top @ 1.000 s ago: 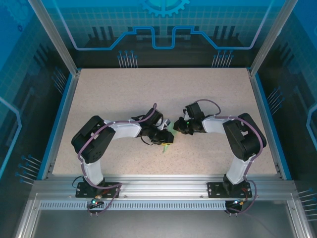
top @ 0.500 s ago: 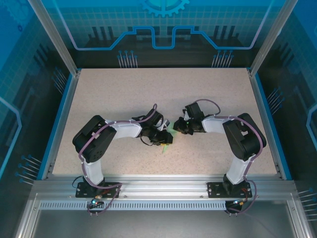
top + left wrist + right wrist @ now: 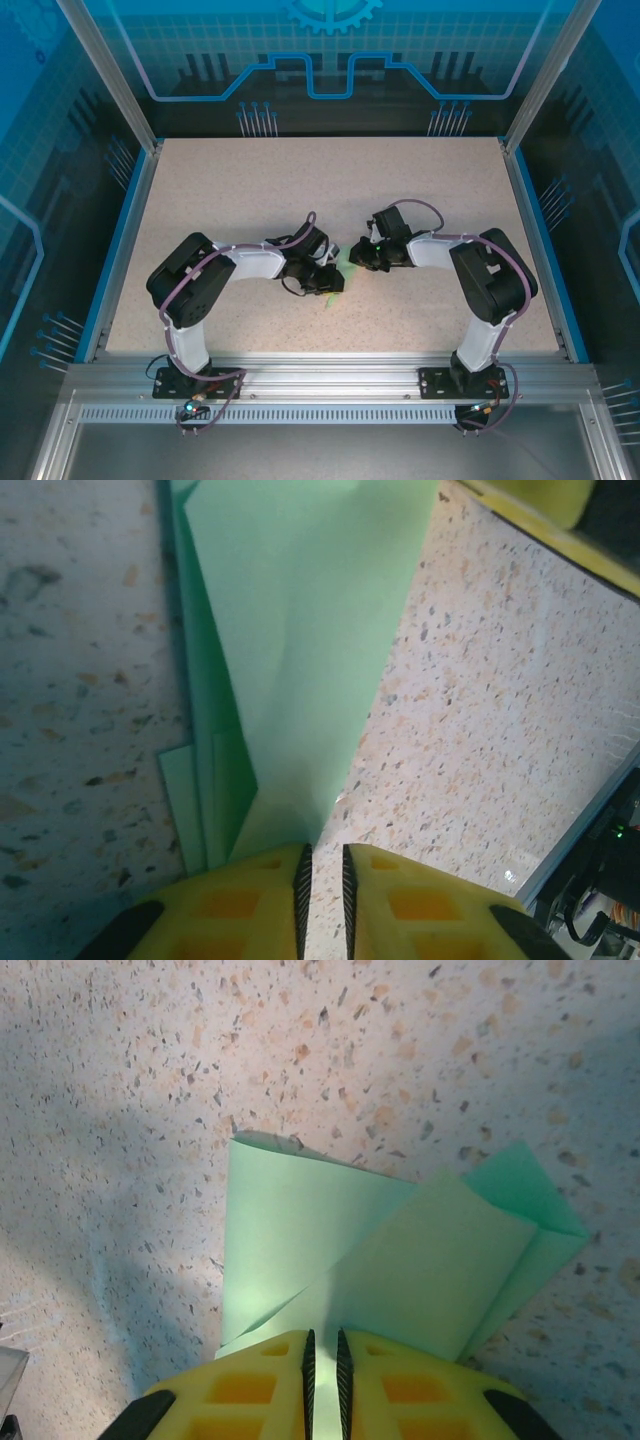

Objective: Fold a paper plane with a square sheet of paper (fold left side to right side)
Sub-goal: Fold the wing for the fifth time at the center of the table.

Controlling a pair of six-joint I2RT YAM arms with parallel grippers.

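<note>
Top view: speckled beige tabletop (image 3: 250,190), both arms bent inward, meeting near the table centre. The left gripper (image 3: 335,282) and the right gripper (image 3: 360,260) sit just beside each other. The folded mint-green paper sheet (image 3: 342,270) shows as a small green patch between them, mostly hidden by the wrists. The jaws are too small to read here.

Left wrist view: the left gripper (image 3: 325,855) has yellow fingers (image 3: 240,900) at the bottom edge, almost together with a thin slit between. The paper sheet (image 3: 300,630) lies on the tabletop (image 3: 500,730), folded in several layers. It is wide at the top and narrows down to the fingertips. Extra layer edges stick out on its left side. The narrow end meets the left fingertip at the slit; cannot tell if it is actually pinched.

Right wrist view: the right gripper (image 3: 323,1338) has yellow fingers (image 3: 420,1390) nearly closed, and green shows in the slit between them. The paper sheet (image 3: 400,1260) runs straight into the jaws, but they are not clamped on it yet. A flap lies ahead of the fingertips. A flatter layer spreads left and another pokes out right, resting on the tabletop (image 3: 300,1040).
</note>
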